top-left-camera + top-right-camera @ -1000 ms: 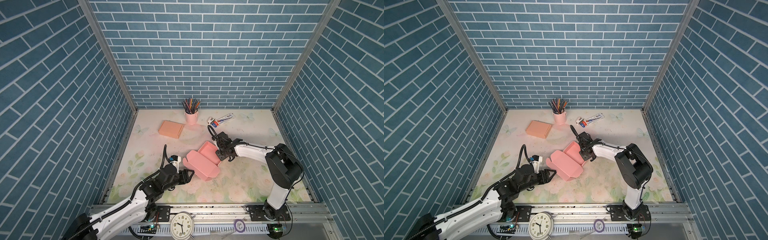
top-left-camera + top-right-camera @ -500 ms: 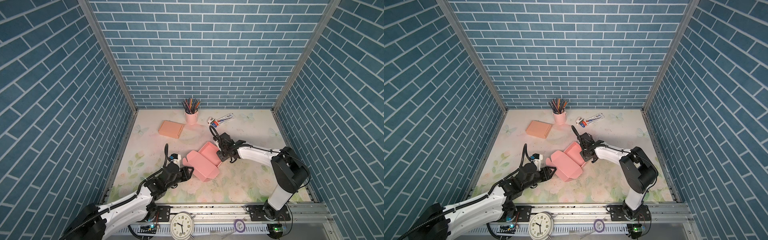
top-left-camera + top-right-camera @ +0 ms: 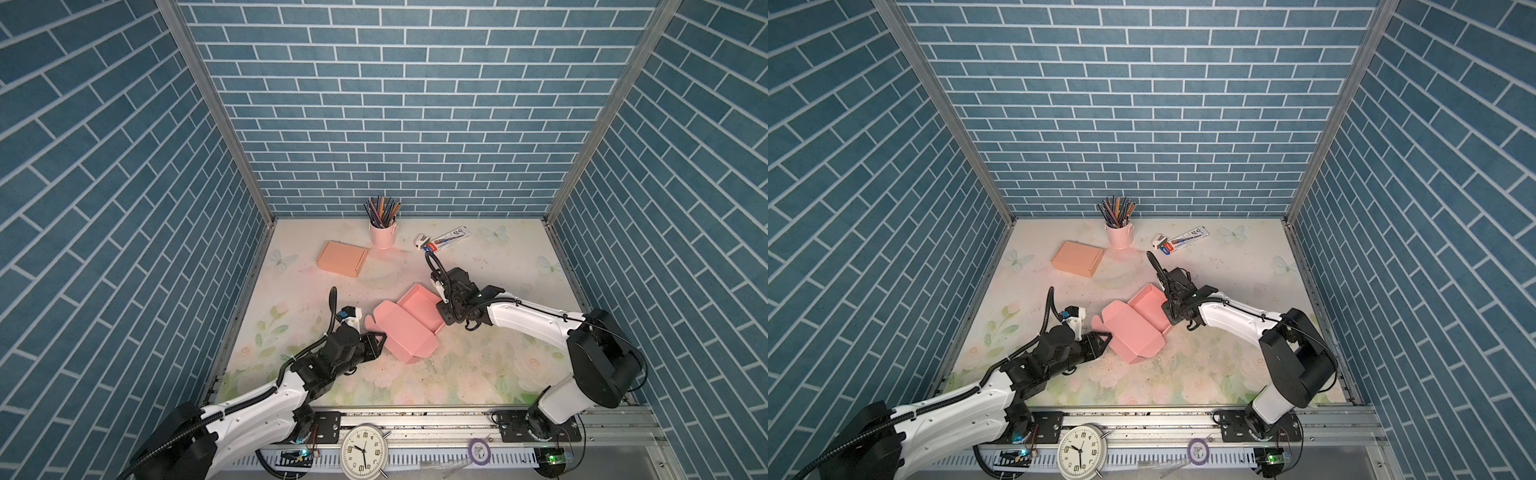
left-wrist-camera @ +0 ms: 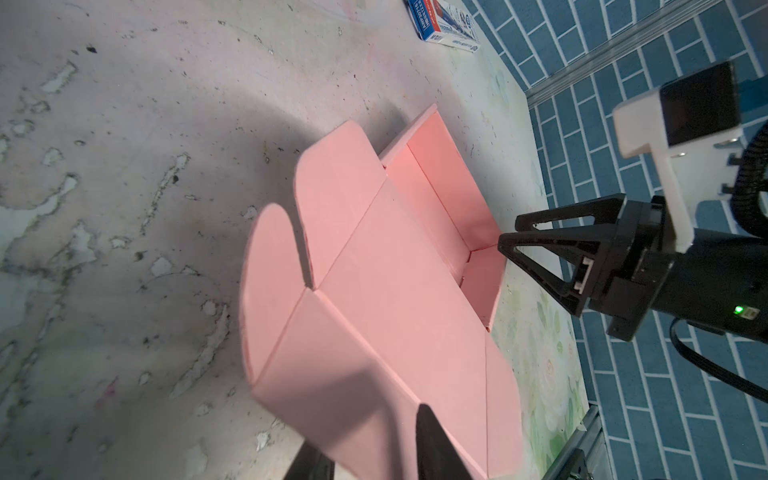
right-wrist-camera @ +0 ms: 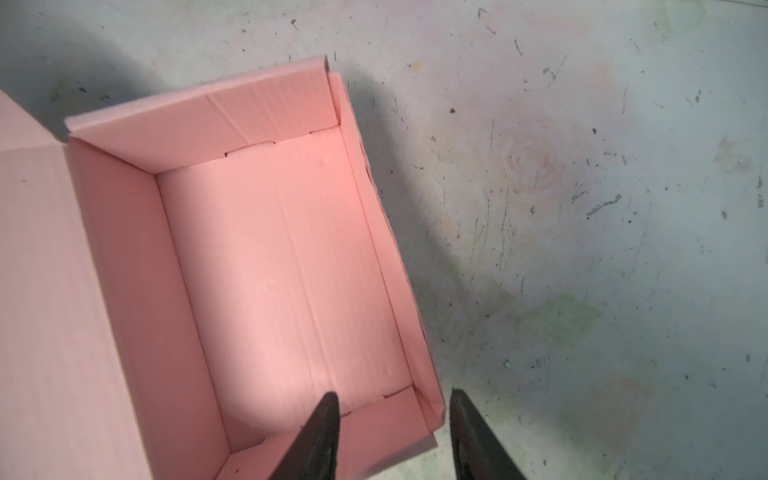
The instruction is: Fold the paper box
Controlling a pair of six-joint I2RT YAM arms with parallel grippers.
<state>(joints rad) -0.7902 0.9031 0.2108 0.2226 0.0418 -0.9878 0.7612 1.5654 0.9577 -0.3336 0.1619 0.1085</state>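
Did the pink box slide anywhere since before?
No. The pink box lies in the same spot, just as far in front of the pencil cup as before.

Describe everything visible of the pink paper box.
The pink paper box looks like corrugated card. Its tray is formed, four walls up, empty; the lid is open toward the left arm, rounded flaps unfolded. It rests on the floral table. Left gripper jaws straddle the lid's edge, right gripper jaws a tray corner.
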